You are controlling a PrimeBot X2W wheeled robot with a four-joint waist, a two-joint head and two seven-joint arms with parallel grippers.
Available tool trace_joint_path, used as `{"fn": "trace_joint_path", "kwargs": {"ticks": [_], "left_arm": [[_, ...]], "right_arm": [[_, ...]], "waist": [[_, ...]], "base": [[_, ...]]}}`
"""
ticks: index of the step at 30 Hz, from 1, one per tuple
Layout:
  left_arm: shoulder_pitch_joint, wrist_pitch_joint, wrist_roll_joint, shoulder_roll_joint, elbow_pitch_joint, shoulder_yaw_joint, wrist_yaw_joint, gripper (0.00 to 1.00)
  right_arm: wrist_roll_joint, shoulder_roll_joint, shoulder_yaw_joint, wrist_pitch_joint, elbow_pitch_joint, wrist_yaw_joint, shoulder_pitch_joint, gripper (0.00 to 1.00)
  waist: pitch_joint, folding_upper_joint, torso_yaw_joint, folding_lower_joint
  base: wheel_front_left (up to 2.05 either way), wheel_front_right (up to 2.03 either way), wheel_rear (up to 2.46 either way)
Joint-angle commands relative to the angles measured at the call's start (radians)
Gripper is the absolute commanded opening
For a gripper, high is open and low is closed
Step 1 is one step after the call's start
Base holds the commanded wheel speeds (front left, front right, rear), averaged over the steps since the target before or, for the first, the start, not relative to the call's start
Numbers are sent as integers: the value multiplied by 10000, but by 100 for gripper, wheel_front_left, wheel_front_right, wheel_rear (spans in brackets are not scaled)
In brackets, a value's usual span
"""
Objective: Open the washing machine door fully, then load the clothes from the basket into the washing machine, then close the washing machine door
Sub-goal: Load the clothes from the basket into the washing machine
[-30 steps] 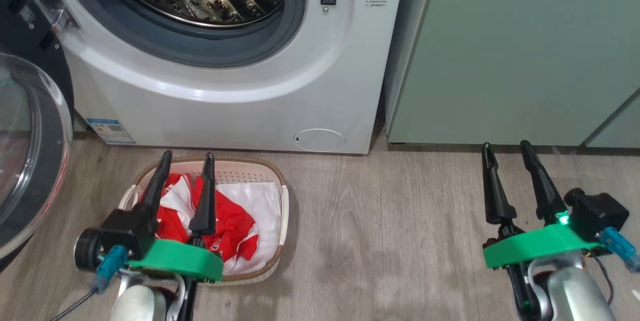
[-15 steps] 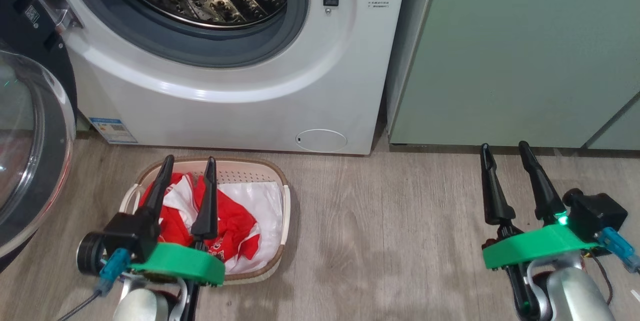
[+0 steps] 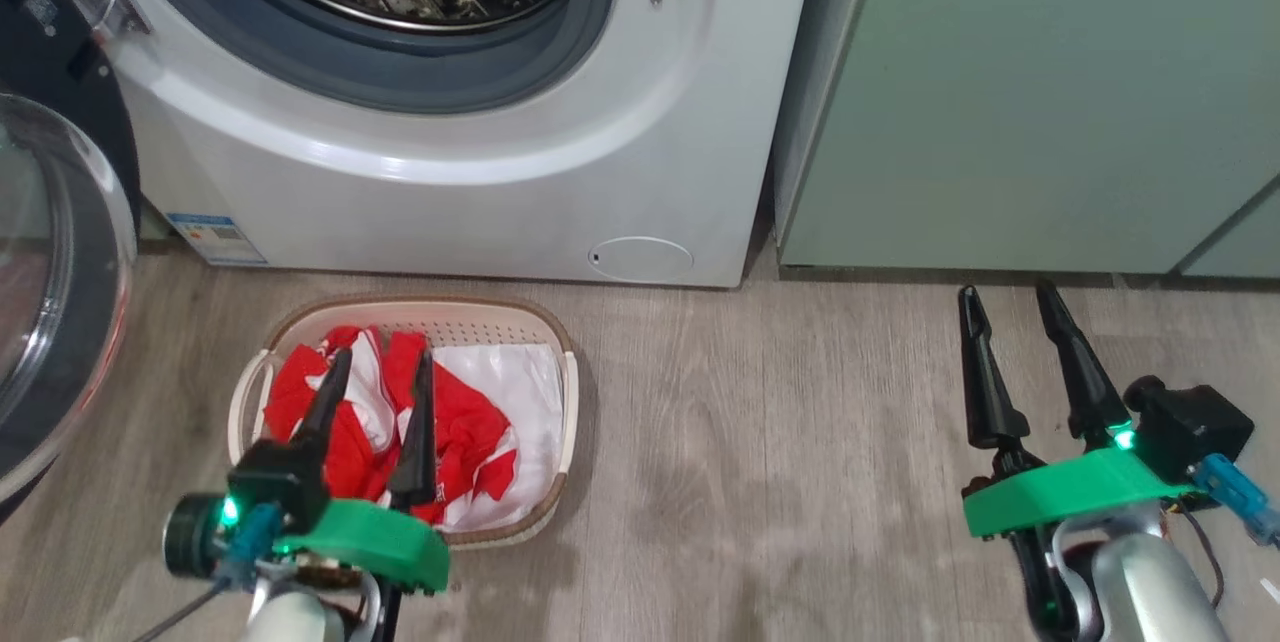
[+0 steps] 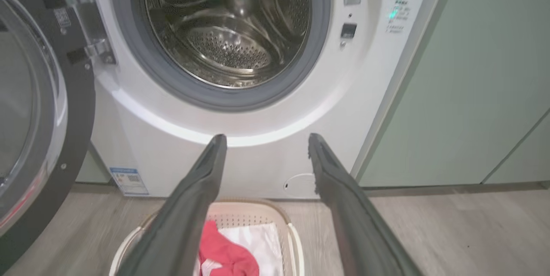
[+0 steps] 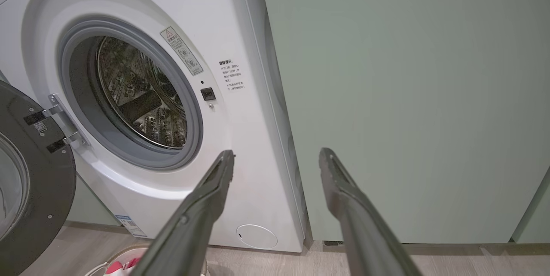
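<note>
While the washing machine (image 3: 450,212) stands with its door (image 3: 60,252) swung open on the left, the basket (image 3: 420,305) sits on the floor (image 3: 760,442) just in front, red clothes (image 3: 460,422) inside. The left gripper (image 3: 385,357) hovers over the clothes, fingers apart, holding nothing; the right gripper (image 3: 1006,292), also spread, hangs before the green cabinet (image 3: 1000,102).

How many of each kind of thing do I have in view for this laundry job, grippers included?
Washing machine: 1
Washing machine door: 1
Basket: 1
Heap of red clothes: 1
White sheet: 1
Grippers: 2, left gripper and right gripper
Total: 7
</note>
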State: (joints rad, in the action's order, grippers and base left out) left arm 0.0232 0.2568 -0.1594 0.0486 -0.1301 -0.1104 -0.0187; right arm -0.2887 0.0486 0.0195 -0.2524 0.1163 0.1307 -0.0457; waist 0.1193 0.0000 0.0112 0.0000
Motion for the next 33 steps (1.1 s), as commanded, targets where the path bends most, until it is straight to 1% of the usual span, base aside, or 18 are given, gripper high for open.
{"fn": "trace_joint_path", "kwargs": {"ticks": [1, 6, 12, 16, 17, 20, 25, 30, 33], "left_arm": [[320, 49, 129, 16, -23, 278, -135, 100], [606, 49, 143, 16, -1333, 235, -308, 100], [1542, 49, 144, 71, -3286, 245, -263, 100], [2533, 49, 335, 369, -5027, 203, -212, 100], [2533, 49, 335, 369, -5027, 203, -212, 100], [3412, 44, 420, 593, -6236, 171, -161, 100], [4777, -159, 670, 1049, -8177, -42, -39, 100], [5724, -107, 881, 1347, -9432, -254, -69, 100], [5945, -25, 857, 1357, -9826, -281, -93, 100]], "right_arm": [[18, 16, 294, -93, -352, 0, -262, 100], [48, 16, 319, -93, -425, 0, -444, 100], [-36, 16, 389, -93, -591, 0, -788, 100], [-79, 16, 575, -93, -691, 0, -1053, 100], [-79, 16, 575, -93, -691, 0, -1053, 100], [-19, 16, 652, -93, -771, 0, -1225, 100], [-11, 16, 718, -93, -887, 0, -1461, 100], [-82, 16, 849, -93, -912, 0, -1623, 100], [-202, 16, 868, -93, -868, 0, -1653, 100]], "waist": [[180, 0, -58, 0], [813, 0, -295, 0], [2102, 0, -742, 0], [3059, 0, -1065, 0], [3059, 0, -1065, 0], [3791, 0, -1266, 0], [4696, 0, -1543, 0], [5117, 0, -1789, 0], [5081, 0, -1894, 0]], "base": [[0, 0, 0], [0, 0, 0], [0, 0, 0], [0, 0, 0], [0, 0, 0], [0, 0, 0], [0, 0, 0], [0, 0, 0], [0, 0, 0]]}}
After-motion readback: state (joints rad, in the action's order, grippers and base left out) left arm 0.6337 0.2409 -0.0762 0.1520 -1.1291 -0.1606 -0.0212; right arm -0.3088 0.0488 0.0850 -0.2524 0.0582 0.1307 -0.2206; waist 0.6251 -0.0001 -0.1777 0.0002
